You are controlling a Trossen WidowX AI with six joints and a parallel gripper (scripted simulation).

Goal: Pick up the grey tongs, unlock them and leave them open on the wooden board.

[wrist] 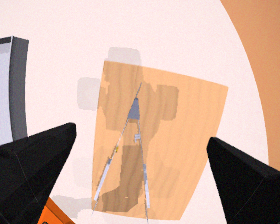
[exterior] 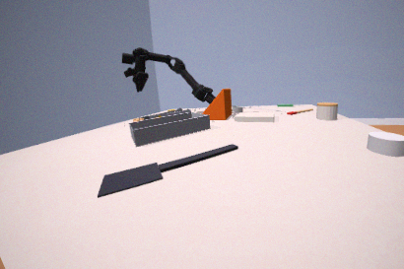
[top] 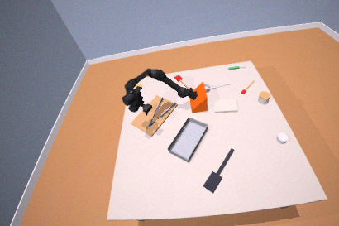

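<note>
The grey tongs (top: 156,113) (wrist: 134,110) lie on the wooden board (top: 140,124) (wrist: 201,110). Their two arms stand apart in a V, with the hinge end at the top in the wrist view. My gripper (top: 140,109) (exterior: 135,80) (wrist: 143,137) is open and empty. It hangs above the board, its fingers wide apart and clear of the tongs. The grey roasting tin (top: 179,156) (exterior: 169,130) (wrist: 19,95) stands beside the board with nothing across it. In the exterior view the tin hides most of the board.
An orange wedge (top: 198,101) (exterior: 219,105) stands by the arm's base. A black spatula (top: 212,181) (exterior: 133,178) lies in front of the tin. A white slab (top: 226,106) (exterior: 254,117), a jar (top: 264,98) (exterior: 326,111) and a white round piece (top: 282,138) (exterior: 386,144) are on the right.
</note>
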